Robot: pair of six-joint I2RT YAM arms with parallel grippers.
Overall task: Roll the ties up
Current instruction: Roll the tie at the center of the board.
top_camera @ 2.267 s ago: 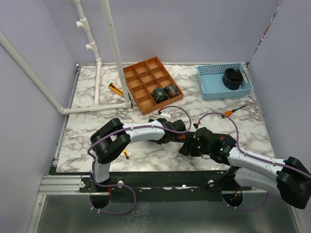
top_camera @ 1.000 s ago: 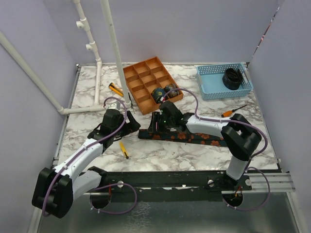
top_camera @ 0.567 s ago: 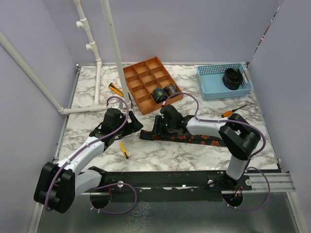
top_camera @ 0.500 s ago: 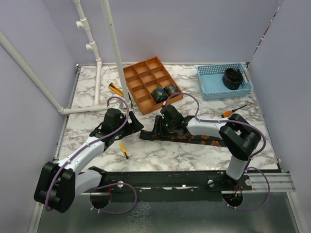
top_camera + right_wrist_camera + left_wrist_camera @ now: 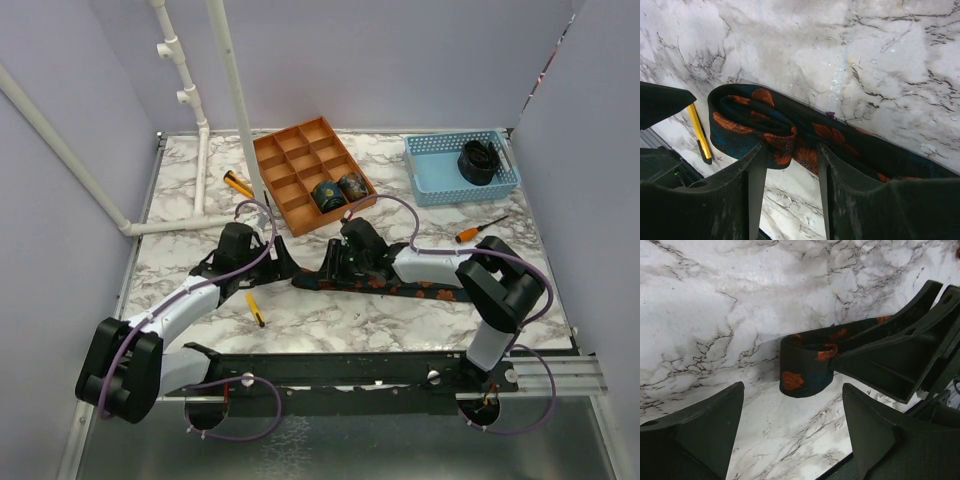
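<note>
Tie (image 5: 790, 131) lying mid-worktop, right gripper (image 5: 790, 150) jaws straddling its folded end, grip unclear, left gripper (image 5: 790, 407) jaws wide apart nearby.

High rear view down over table (image 5: 170, 250), wrist views close-up — both share folded end of tie (image 5: 802, 377)

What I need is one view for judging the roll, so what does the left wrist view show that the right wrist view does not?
Only left wrist: both fingers of the left tool, wide apart and short of the tie, whose fold is seen from outside. Only right wrist: the fold's inner layers, a yellow pen-like object. Both: the tie's folded end, the right tool straddling it, the marble table.
</note>
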